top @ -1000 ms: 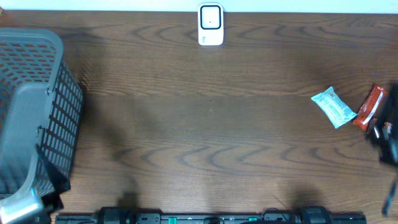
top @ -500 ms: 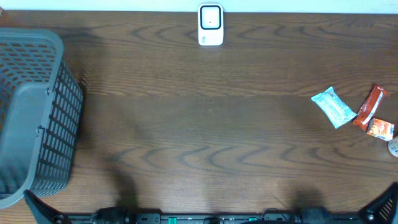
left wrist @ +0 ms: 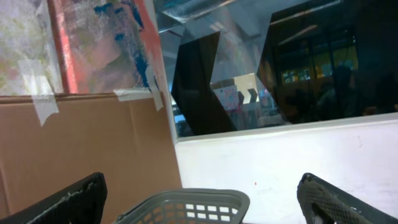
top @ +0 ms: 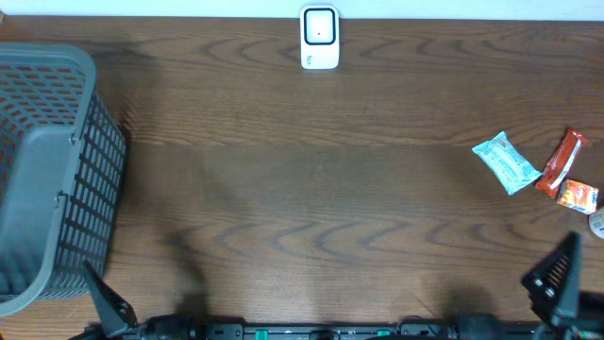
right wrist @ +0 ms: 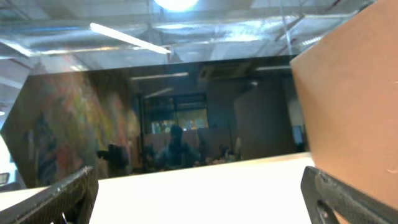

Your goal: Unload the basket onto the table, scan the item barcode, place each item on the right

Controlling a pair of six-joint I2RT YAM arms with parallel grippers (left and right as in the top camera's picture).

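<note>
Seen from above: a dark wooden table (top: 311, 189), with a white scanner (top: 319, 38) upright at the middle of its far edge and a grey plastic basket (top: 47, 161) filling the left end. At the right end, well apart from the scanner, a pale blue packet (top: 507, 162) lying flat. Just beside it to the right, a red wrapper (top: 561, 161) set at a slant, and by that wrapper's near end, touching or almost so, a small orange packet (top: 578, 195). At the very right edge, a small pale object (top: 598, 224), too cut off to name. Down at the near edge, the left gripper (left wrist: 199, 205) by the basket's near corner, and the right gripper (right wrist: 199, 199) at the near right corner, near the orange packet but apart from it. Both released: jaws spread wide, dark fingers (left wrist: 68, 202) at opposite sides of the left wrist view, likewise the fingers (right wrist: 62, 199) on the right, nothing grasped by either. From the left wrist, tilted upward: the basket's rim low in the middle, taped brown cardboard (left wrist: 81, 149) on the left, a dark window (left wrist: 280, 68) above a white wall (left wrist: 280, 162). From the right wrist: a brown board (right wrist: 354, 93) on the right, dark glass full of reflections behind.
</note>
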